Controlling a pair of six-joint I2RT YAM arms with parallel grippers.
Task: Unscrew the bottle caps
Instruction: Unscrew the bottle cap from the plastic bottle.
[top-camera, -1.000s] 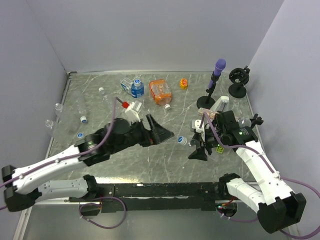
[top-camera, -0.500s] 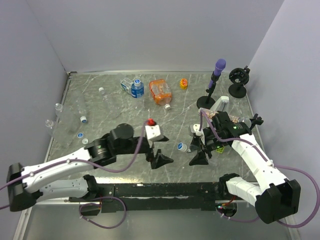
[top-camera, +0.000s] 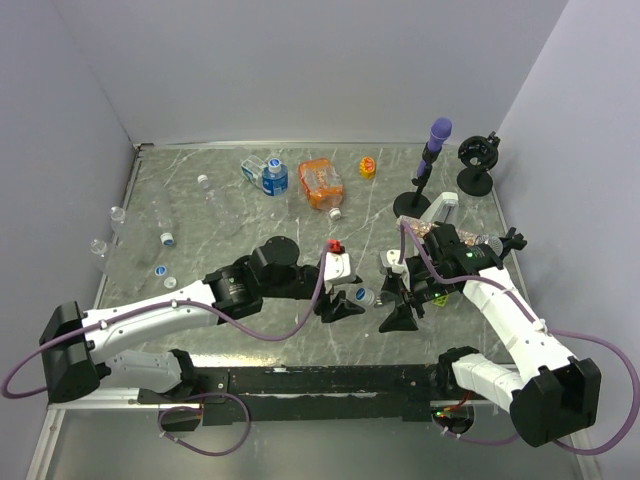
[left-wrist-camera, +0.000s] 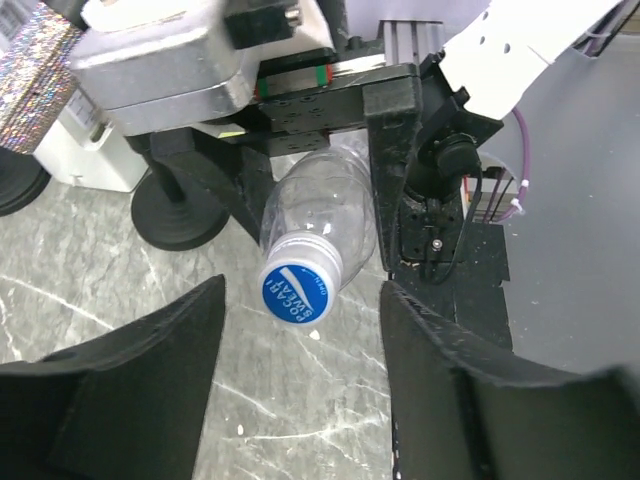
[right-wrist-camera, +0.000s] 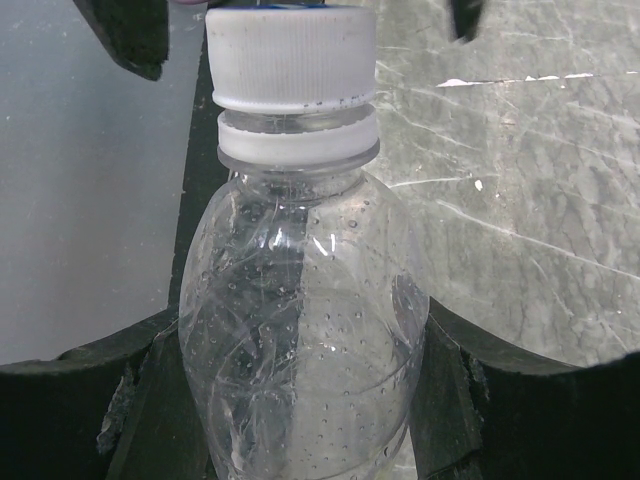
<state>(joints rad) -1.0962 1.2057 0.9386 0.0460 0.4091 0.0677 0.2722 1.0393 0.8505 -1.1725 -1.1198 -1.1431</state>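
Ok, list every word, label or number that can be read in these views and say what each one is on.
"POCARI SWEAT": on the blue top of the cap on the clear bottle, upside down in the left wrist view.
Label on the blue bottle at the back: too small to read.
Label on the orange bottle: too small to read.
Nothing else legible.

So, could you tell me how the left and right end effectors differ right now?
The left end effector is open, its fingers flanking the blue-topped cap with gaps on both sides; the right end effector is shut on the body of the clear bottle. The left faces the cap end-on; the right clasps the bottle across its sides. Both have black fingers and attend one bottle.
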